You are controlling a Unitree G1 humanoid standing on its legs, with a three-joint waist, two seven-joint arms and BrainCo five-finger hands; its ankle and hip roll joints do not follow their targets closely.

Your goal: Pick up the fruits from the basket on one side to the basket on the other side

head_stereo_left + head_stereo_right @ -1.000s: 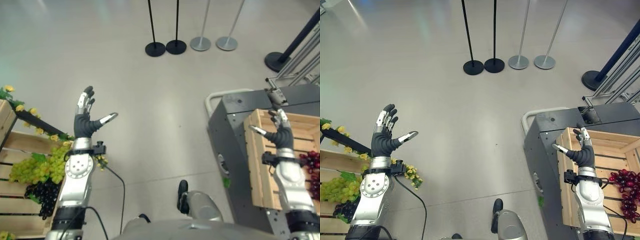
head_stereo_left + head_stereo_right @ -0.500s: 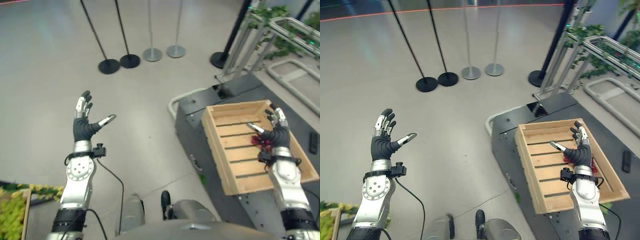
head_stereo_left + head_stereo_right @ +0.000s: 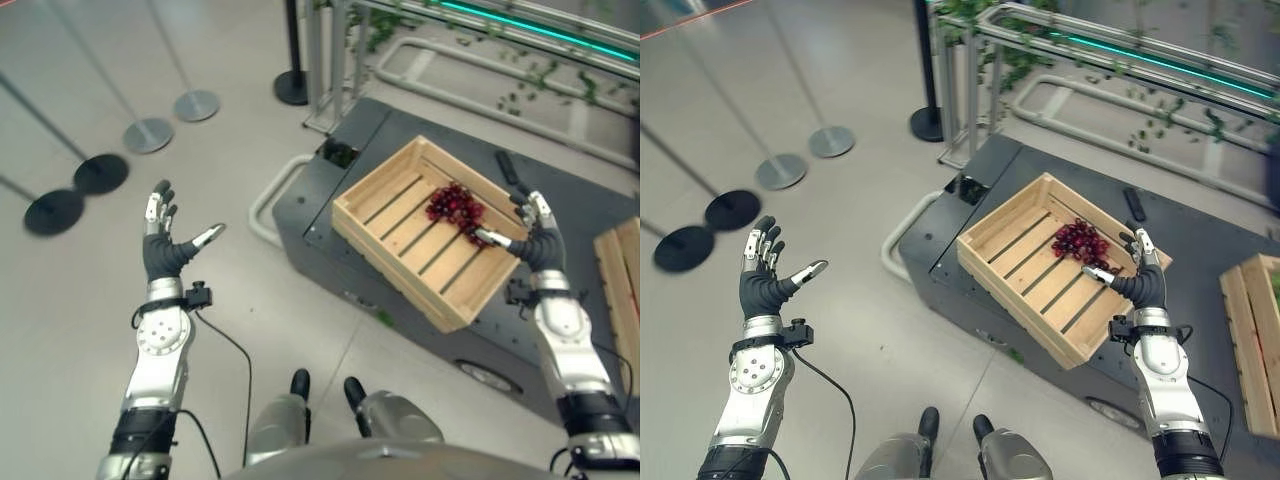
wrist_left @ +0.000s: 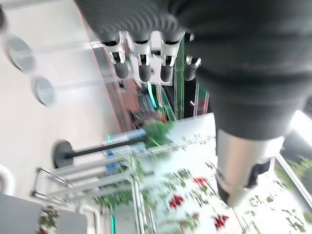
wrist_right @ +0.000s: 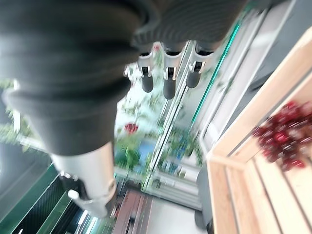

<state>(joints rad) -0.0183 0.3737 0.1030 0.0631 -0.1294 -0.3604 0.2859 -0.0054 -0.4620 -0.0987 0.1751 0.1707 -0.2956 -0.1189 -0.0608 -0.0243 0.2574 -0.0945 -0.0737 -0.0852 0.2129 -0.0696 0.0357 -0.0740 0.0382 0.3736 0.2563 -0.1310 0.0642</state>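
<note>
A bunch of red grapes (image 3: 455, 205) is seen lying in the far corner of a wooden crate (image 3: 400, 250), which is set on a dark grey cart (image 3: 330, 190). The right hand (image 3: 535, 240) is held raised beside the crate's right rim, fingers spread and empty. The left hand (image 3: 165, 250) is held up over the floor (image 3: 80, 300), well apart from the crate, likewise spread and empty.

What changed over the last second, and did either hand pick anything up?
The view swung right: the wooden crate with red grapes on the grey cart now sits central. Left hand and right hand stay raised, open and empty.
</note>
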